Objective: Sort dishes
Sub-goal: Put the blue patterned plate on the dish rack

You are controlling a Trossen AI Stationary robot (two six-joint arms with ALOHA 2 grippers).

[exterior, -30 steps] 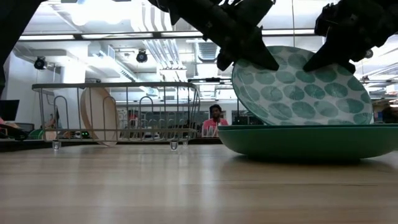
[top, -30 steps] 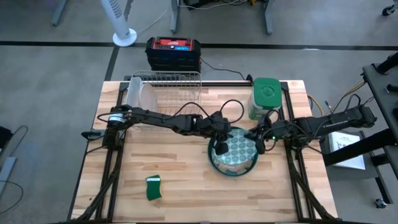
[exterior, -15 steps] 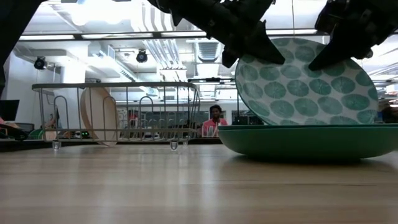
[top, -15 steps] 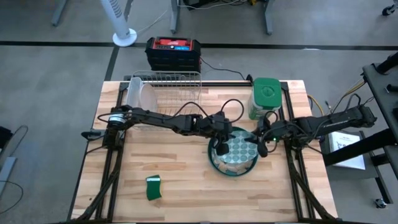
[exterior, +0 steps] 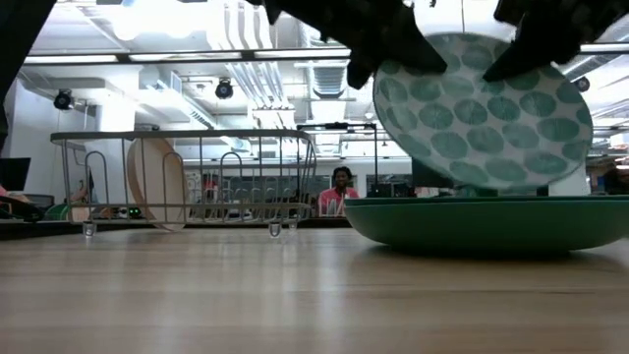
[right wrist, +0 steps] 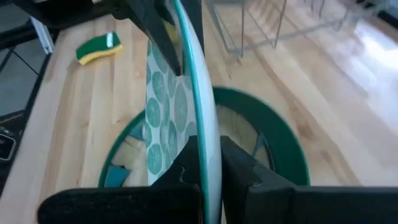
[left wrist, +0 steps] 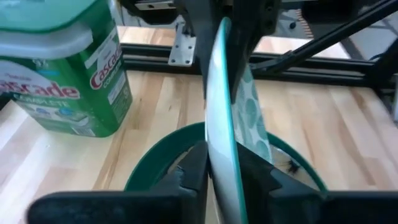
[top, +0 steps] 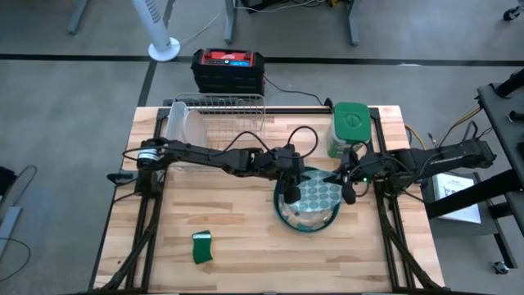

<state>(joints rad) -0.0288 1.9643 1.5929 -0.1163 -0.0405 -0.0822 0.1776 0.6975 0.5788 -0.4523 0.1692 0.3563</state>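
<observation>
A whitish glassy plate with a teal round pattern [top: 316, 197] [exterior: 482, 108] is held between both grippers above a dark green plate [top: 307, 228] [exterior: 472, 221] that rests on the table. My left gripper [top: 288, 190] [left wrist: 224, 177] is shut on the patterned plate's left rim. My right gripper [top: 344, 190] [right wrist: 210, 168] is shut on its right rim. A whitish-clear plate [top: 187, 124] [exterior: 162, 184] stands on edge in the wire rack [top: 221, 111]. No other plate shows. My left gripper pinches the patterned plate's left rim [left wrist: 219, 134] between its two fingers [left wrist: 194, 169], coming slanted down from the table's left. The plate stands steeply tilted, and its lower edge [exterior: 482, 185] looks just clear of the green plate. My right gripper pinches the opposite, right rim [right wrist: 200, 134] between its two fingers [right wrist: 235, 167], coming slanted down from the table's right. The plate hangs tilted between the two holds, over the green plate.
A green lidded canister [top: 350, 127] [left wrist: 62, 68] stands at the far right, close behind the right gripper. A small green sponge [top: 202, 247] lies near the front left. The rack sits at the far edge; bare wood lies between it and the plates.
Both grippers have risen a little, the left still shut on the patterned plate, the right, partly open before, now closed on it. The plate has tipped more upright, and its lower edge has come up out of the green plate, which has stayed in place.
</observation>
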